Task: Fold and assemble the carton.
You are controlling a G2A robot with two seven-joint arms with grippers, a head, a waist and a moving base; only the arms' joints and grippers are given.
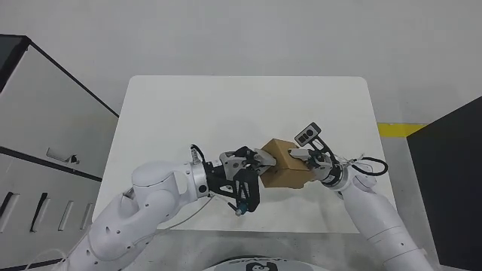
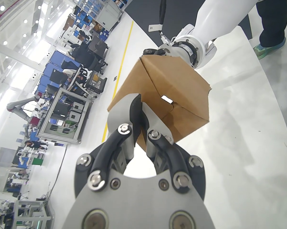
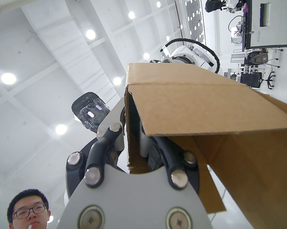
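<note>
Over near edge of white rectangular table (image 1: 226, 105): left gripper (image 1: 262, 165) jaws drawn together, tips against interlocked flap end of brown cardboard carton (image 1: 285, 167). Right gripper (image 1: 306, 164) clamps wall at open end, flaps loose. Roughly halfway.

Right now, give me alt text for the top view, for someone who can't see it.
A brown carton is held over a white table, the left pincer pressing its closed tips against one side and the right pincer gripping the opposite side, near the edge closest to the robot.
</note>
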